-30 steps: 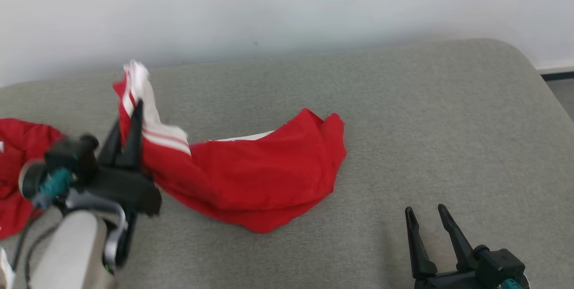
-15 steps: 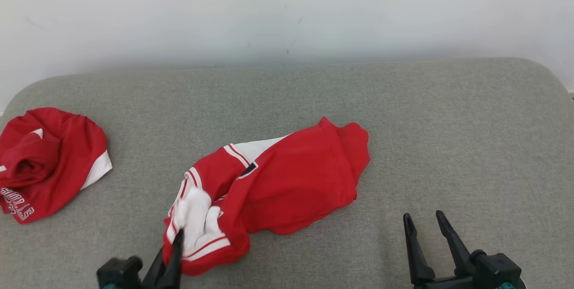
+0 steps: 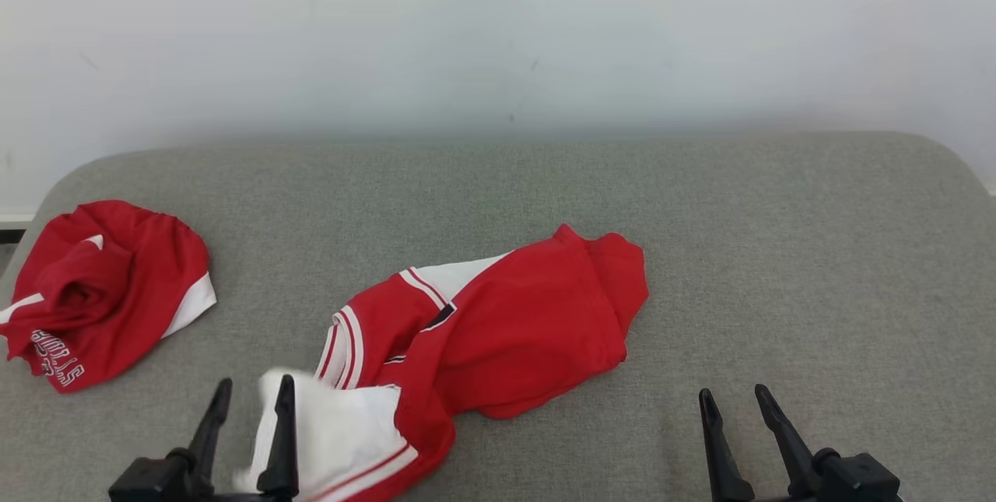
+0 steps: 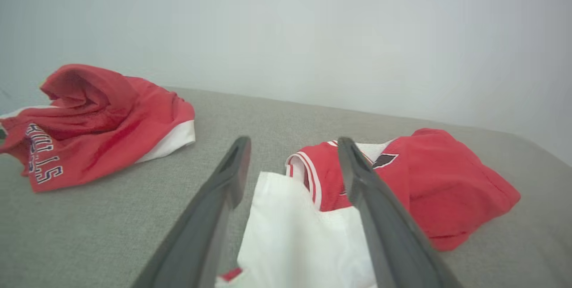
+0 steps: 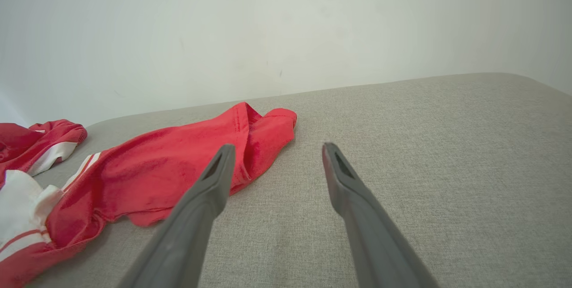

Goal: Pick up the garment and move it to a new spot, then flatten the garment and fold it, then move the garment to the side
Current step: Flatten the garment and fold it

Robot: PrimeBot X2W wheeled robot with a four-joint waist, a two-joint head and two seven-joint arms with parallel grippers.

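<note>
A: Left gripper (image 3: 255,382) status?
B: Jaws spread, gripping nothing. The white end of the garment (image 3: 506,331) lies loose between them.
A: Garment location?
B: Crumpled, front-centre of the grey pad (image 3: 778,253). Right gripper (image 3: 732,391) spread too, empty, at the pad's front right.

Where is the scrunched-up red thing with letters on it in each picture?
Head view: the lettered bundle sits at the far left, mid-height.
Left wrist view: the lettered bundle is at the left, above middle.
Right wrist view: the lettered bundle peeks in at the left edge, letters hidden.
Shared landmark: the red-and-white garment lies to its right in each.
</note>
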